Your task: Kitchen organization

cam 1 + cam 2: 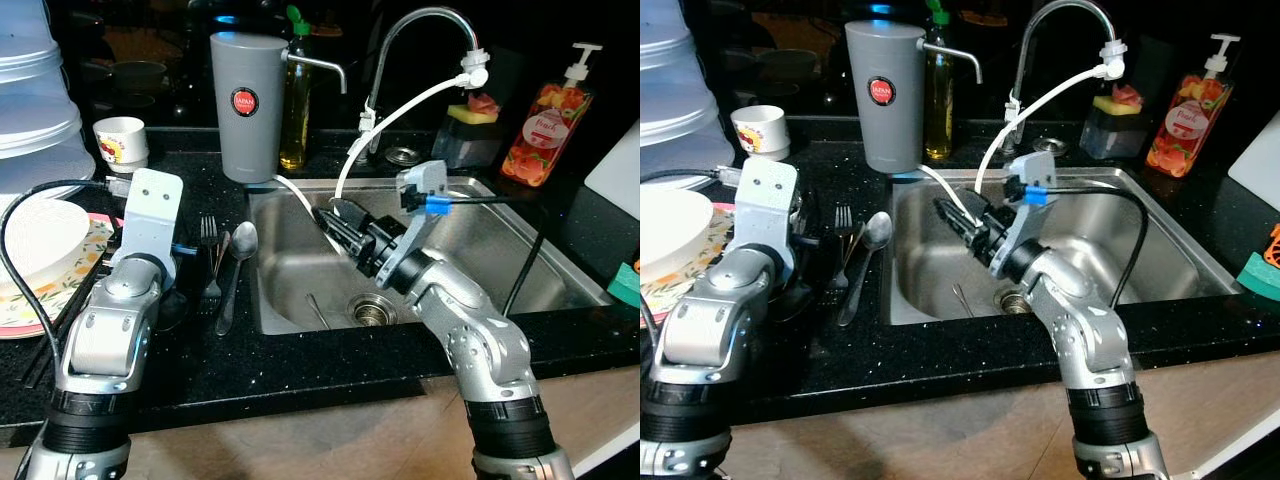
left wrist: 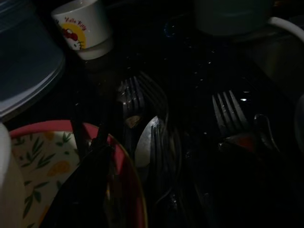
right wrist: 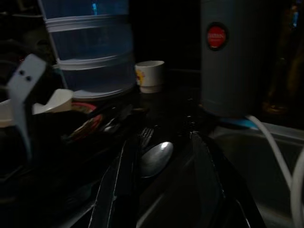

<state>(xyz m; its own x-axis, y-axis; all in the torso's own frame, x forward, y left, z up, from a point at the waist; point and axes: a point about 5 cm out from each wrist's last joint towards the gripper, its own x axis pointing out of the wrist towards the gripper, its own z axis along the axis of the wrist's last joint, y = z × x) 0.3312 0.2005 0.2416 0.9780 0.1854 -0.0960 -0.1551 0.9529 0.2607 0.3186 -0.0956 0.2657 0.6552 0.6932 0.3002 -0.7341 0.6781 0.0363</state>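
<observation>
Sink [image 1: 520,262]: steel basin, centre right of frame; inside lie the drain [image 1: 370,311] and a thin utensil [image 1: 316,310] beside it.
Right gripper [image 1: 335,228]: over the sink's left part, fingers spread, holding nothing.
Left gripper [image 2: 97,156]: lower left, by the plate; whether spread or pressed together, cannot tell.
Cutlery: spoon [image 1: 240,250] and fork [image 1: 209,255] on the black counter, just left of the sink.
Plate [image 1: 55,290]: far left, floral, carrying a white bowl [image 1: 40,235].
Cup [image 1: 122,140]: upper left, small, white.
Grey canister [image 1: 246,105]: top centre, behind the sink.
</observation>
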